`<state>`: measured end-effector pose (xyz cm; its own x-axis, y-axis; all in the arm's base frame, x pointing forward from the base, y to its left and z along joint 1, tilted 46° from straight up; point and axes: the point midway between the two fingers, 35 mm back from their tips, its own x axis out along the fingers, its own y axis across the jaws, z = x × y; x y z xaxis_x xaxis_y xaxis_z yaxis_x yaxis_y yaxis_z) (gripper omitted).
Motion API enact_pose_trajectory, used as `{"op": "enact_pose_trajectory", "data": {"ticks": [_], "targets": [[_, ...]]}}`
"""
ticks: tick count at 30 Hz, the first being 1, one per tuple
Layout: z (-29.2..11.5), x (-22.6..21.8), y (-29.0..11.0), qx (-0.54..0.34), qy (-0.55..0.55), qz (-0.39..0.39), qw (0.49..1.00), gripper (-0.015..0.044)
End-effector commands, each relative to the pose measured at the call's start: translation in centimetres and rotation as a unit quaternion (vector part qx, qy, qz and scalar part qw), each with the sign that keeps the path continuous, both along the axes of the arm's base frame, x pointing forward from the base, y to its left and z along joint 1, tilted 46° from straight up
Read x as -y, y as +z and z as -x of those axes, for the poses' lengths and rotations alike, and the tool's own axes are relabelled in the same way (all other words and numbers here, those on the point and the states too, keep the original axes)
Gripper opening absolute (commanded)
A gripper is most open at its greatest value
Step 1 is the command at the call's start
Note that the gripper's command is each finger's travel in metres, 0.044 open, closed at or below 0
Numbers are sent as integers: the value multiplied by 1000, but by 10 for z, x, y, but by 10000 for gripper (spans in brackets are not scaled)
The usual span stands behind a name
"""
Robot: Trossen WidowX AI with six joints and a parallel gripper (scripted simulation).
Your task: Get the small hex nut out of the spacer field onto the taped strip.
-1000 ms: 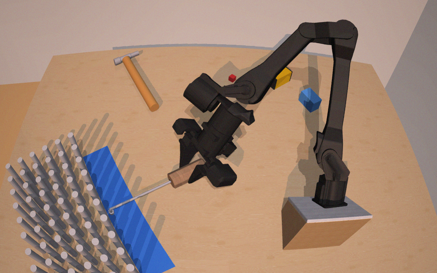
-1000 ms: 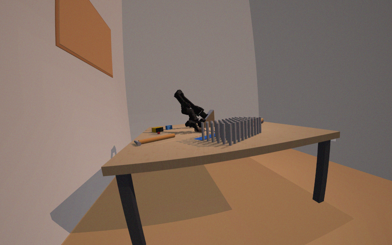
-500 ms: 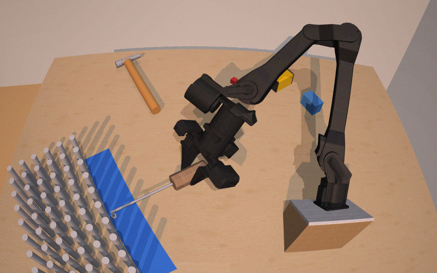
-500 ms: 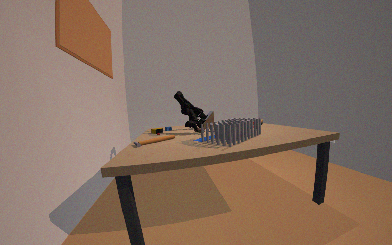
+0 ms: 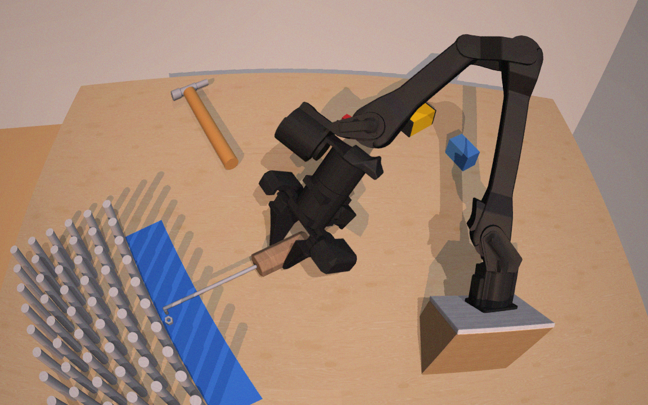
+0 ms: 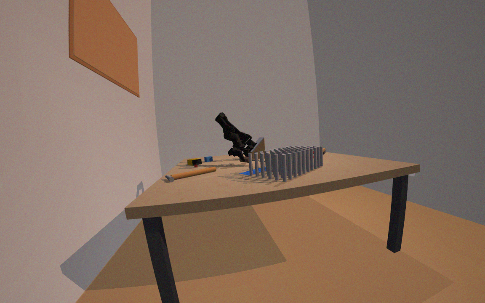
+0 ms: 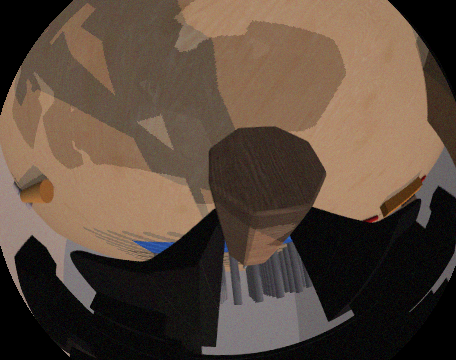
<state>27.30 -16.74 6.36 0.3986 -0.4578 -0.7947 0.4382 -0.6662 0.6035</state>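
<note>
My gripper (image 5: 280,254) (image 7: 253,211) is shut on the wooden handle of the hook tool (image 5: 269,259) (image 7: 268,170). The tool's thin metal shaft slants over the blue taped strip (image 5: 200,327) (image 6: 246,173) (image 7: 150,246), and its bent tip is close to the front row of spacers. The small hex nut (image 5: 168,319) shows just beside the tip, over the strip's edge nearest the spacers; whether they touch is unclear. The grey metal spacers (image 5: 112,221) (image 6: 283,167) (image 7: 236,285) stand upright. The wrist view hides the tool's tip and the nut.
A hammer (image 5: 210,128) (image 6: 195,173) (image 7: 45,192) lies behind the strip's far end. A yellow and black block (image 5: 422,120) (image 6: 193,162), a blue block (image 5: 462,145) (image 6: 208,158) and a partly hidden red cube (image 5: 346,116) (image 6: 195,166) lie near the arm. An orange-brown object (image 7: 402,196) shows at right in the wrist view.
</note>
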Motion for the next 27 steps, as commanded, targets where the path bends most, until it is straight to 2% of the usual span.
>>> {"op": "enact_pose_trajectory", "data": {"ticks": [1, 9, 27], "targets": [[9, -1, 8, 3, 1, 1, 1000, 0], [33, -2, 18, 0, 4, 1, 1000, 0], [10, -51, 69, -1, -1, -7, 1000, 0]]}}
